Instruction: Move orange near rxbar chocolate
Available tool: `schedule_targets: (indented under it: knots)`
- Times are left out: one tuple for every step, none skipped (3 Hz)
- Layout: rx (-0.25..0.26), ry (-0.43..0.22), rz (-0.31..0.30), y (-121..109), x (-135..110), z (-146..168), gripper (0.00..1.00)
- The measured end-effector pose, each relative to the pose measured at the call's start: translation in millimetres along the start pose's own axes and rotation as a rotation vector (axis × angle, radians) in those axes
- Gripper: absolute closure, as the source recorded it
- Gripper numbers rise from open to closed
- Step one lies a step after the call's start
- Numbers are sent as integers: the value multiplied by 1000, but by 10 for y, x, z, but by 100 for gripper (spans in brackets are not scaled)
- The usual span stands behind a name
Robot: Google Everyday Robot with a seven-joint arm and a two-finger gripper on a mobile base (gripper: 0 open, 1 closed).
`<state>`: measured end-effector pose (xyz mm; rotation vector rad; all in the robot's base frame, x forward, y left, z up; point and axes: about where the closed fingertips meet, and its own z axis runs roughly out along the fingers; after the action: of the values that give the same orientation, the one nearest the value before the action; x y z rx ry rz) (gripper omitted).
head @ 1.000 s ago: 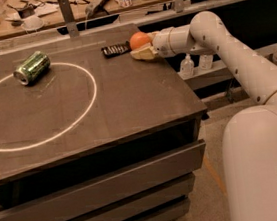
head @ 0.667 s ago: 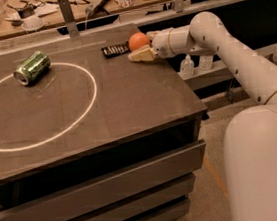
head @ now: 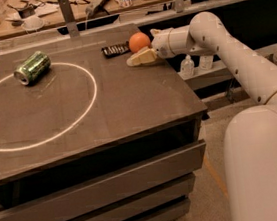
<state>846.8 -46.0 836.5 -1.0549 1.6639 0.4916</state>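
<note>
The surface (head: 127, 103) looks dark, matt and smooth. The orange (head: 139, 41) has a smooth, faintly shiny skin. The rxbar chocolate (head: 115, 50) wears a dark glossy wrapper. The green can (head: 32, 68) is shiny metal. The end effector (head: 146, 51), at the surface's far right edge beside the orange, looks like pale matt plastic.

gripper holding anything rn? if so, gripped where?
No, nothing. The gripper is at the far right corner of the table, right against the orange, which sits beside the rxbar chocolate; an actual clamp does not show.
</note>
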Motion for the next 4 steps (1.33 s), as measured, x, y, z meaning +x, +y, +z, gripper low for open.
schedule_targets:
  knots:
    - [0, 0, 0, 0, 0, 0, 0]
    - [0, 0, 0, 0, 0, -1, 0]
    - [0, 0, 0, 0, -1, -1, 0]
    - [0, 0, 0, 1, -1, 0, 0]
